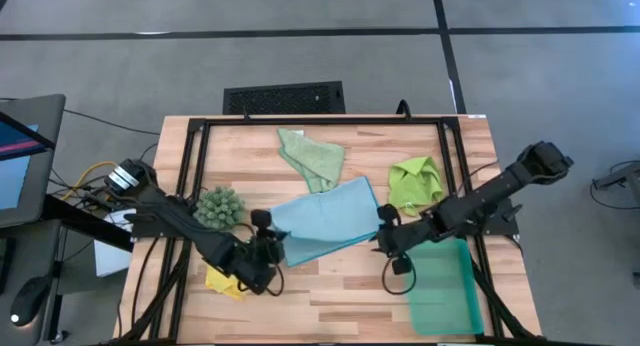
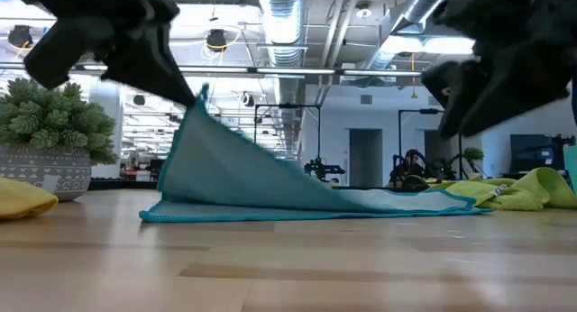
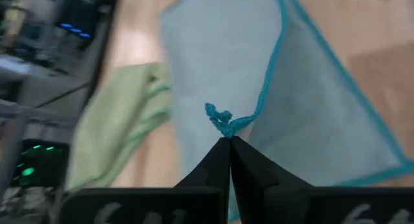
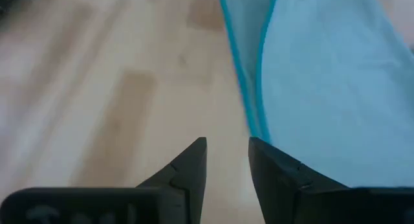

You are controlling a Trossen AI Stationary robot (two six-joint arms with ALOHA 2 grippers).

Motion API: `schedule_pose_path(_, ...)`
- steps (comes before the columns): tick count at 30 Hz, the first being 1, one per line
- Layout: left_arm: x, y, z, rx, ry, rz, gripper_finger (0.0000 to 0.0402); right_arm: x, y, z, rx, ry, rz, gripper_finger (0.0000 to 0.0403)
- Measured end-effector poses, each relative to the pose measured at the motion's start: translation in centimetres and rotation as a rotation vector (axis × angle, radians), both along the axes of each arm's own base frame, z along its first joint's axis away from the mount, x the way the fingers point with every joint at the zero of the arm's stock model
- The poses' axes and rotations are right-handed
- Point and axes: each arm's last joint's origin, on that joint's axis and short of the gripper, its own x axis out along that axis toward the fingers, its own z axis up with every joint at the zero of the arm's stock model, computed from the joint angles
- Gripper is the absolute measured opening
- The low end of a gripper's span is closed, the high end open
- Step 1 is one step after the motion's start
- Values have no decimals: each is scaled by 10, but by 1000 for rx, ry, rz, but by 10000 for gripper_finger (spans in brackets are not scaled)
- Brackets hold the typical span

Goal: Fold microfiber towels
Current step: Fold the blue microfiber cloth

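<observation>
The light blue towel [image 1: 325,221] lies spread in the middle of the table. Its near-left corner is raised, and its right part [image 2: 397,202] stays flat on the wood. My left gripper [image 1: 277,249] is shut on that corner. My right gripper [image 1: 384,234] hovers open beside the towel's right edge [image 4: 249,107], above the table [image 2: 469,87], and touches nothing. A pale sage green towel [image 1: 312,158] lies at the far middle, a lime green one [image 1: 415,183] at the right, and a yellow one [image 1: 225,281] at the near left. My left gripper pinches the blue towel's hemmed near-left corner [image 3: 220,120] between its two fingertips [image 3: 220,153]; only a small bunched tip shows past them. The fingers slant down from the table's left. The corner is lifted [image 2: 200,97] and the cloth slopes down from it to the table.
A dark-green spiky clump [image 1: 219,206] in a small pot stands just left of the blue towel, close to my left arm. A teal tray [image 1: 445,286] lies at the near right under my right arm. Bare wood shows along the near edge [image 1: 330,301].
</observation>
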Motion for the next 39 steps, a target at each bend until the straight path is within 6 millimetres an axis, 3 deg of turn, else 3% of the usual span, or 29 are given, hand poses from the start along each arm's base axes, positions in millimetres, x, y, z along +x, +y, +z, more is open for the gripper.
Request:
schedule_pose_path(4, -12, 4, 6, 23, -86, 55, 0, -6, -16, -7, -156, 131, 33, 171)
schedule_pose_path(9, -26, 10, -3, 45, -142, 121, 0, -11, -26, -12, -311, 217, 125, 187)
schedule_pose_path(21, -40, 19, -24, 8, -168, 193, 0, -2, -24, -25, -493, 241, 239, 194)
schedule_pose_path(25, -41, 20, -27, 6, -168, 195, 0, 4, -21, -29, -523, 183, 231, 196)
schedule_pose_path(32, -41, 19, -27, -36, -171, 207, 0, 2, -17, -45, -630, 267, 301, 180)
schedule_pose_path(39, -41, 18, -27, -37, -173, 205, 0, 2, -8, -22, -673, 327, 189, 165)
